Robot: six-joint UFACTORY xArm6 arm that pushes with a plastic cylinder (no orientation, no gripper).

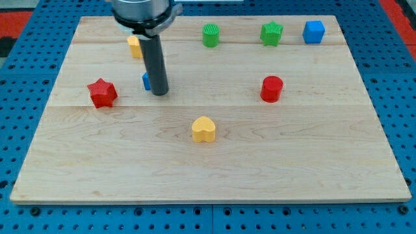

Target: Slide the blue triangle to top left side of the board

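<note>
The blue triangle [146,81] lies in the left half of the wooden board [208,162], mostly hidden behind my rod; only a blue sliver shows at the rod's left side. My tip [160,93] rests on the board right against that block, at its lower right. A yellow block [134,47] sits just above it, partly hidden by the arm.
A red star [102,93] lies to the left of the tip. A yellow heart [204,129] lies at the lower middle and a red cylinder [272,88] to the right. Along the top edge stand a green cylinder [210,35], a green star [272,33] and a blue cube [314,31].
</note>
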